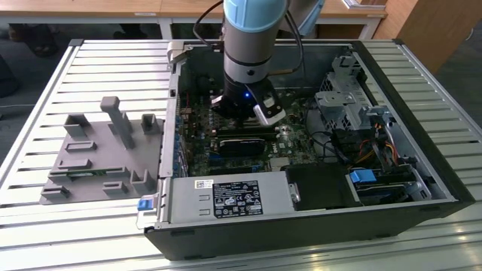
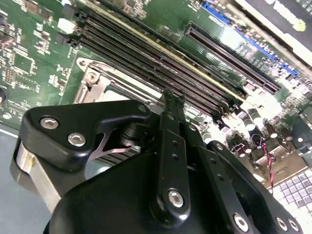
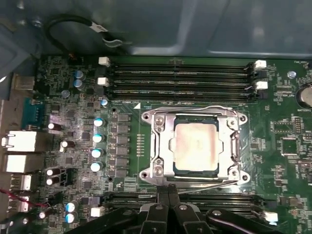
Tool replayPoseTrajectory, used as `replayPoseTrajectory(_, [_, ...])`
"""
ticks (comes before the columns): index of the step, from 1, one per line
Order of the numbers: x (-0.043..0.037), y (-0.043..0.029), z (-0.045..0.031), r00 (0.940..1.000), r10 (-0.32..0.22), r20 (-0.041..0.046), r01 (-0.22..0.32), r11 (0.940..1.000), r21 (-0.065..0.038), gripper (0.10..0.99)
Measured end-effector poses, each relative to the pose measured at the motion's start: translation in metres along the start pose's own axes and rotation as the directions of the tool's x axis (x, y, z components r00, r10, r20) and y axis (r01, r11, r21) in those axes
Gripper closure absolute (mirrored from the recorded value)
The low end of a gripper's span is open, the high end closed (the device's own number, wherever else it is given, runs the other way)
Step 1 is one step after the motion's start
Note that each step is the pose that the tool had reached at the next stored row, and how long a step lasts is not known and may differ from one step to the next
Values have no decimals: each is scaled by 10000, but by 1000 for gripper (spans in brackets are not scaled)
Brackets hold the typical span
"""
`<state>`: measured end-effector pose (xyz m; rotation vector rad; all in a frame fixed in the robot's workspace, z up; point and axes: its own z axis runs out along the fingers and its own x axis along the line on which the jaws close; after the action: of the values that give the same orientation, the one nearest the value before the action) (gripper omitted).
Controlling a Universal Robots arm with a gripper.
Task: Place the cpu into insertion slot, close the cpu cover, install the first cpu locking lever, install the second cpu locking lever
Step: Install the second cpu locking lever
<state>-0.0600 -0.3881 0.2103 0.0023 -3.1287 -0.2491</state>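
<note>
Already the cpu sat in the insertion slot just ahead of the gripper, with the cpu cover shut over it. Pressed together and empty, the fingertips met at the near locking lever, so the lever step seemed underway, calling for firm downward pressure.

My arm is a thick grey cylinder capped with a pale blue band, and a black cable loops down beside it. Lower, its wrist housing turns black with a small blue light and a silver-white block at one side. In both wrist views my claw is matte black: flat link bars pinned with round silver screws, over a black body; the two slim fingertips meet.
</note>
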Motion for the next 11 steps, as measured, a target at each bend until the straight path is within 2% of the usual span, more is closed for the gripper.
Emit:
replayPoseTrajectory(4, [42,-25,18,10000,0,0,0,9999,-145,980])
replayPoseTrajectory(11, [104,-37,65,10000,-1,0,1,9989,-472,980])
